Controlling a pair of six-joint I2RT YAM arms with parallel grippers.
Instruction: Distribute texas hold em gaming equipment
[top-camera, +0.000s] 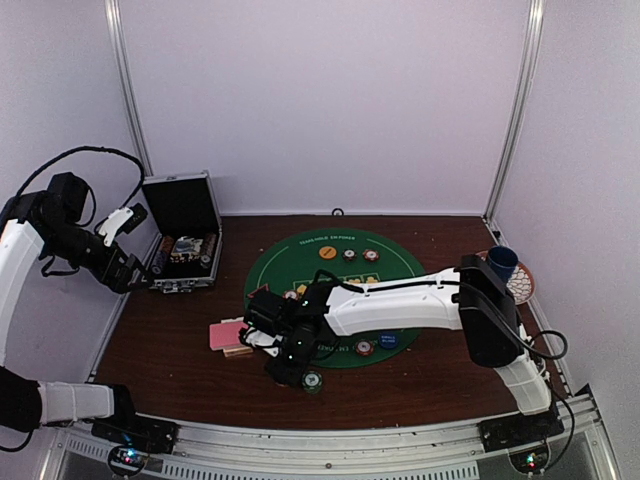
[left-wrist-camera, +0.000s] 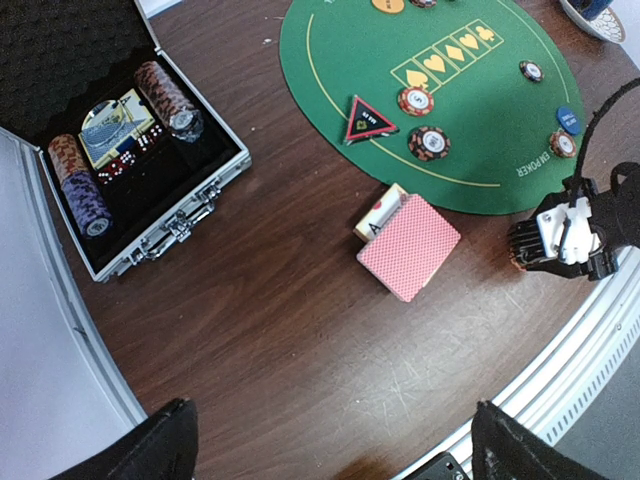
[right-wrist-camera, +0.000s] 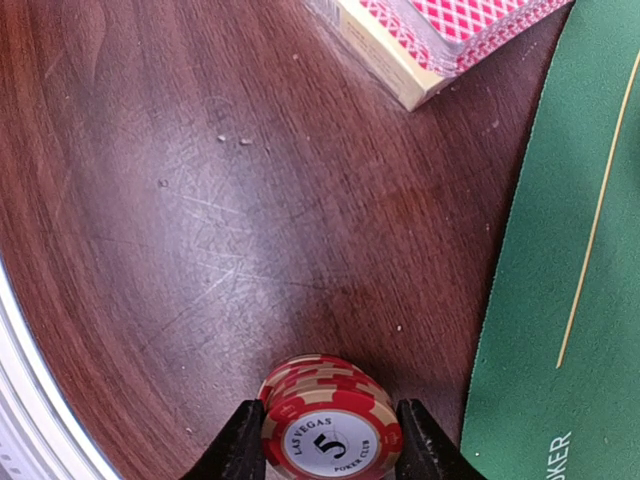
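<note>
Your right tool (right-wrist-camera: 328, 415) pinches the red-white chip stack (right-wrist-camera: 330, 440) between its fingers, likely for dealing | left tool (left-wrist-camera: 338, 445) wide, empty.

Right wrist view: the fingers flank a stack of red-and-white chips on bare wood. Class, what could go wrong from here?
The red chip stack is several loose chips; the fingers may pinch only some, dropping the rest. It sits near the table edge, so a dropped chip could roll off.

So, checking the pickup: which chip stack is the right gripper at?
The red-and-white "5" chip stack on the table between the right gripper's fingers; most of the rest sit on the green mat or in the case.
</note>
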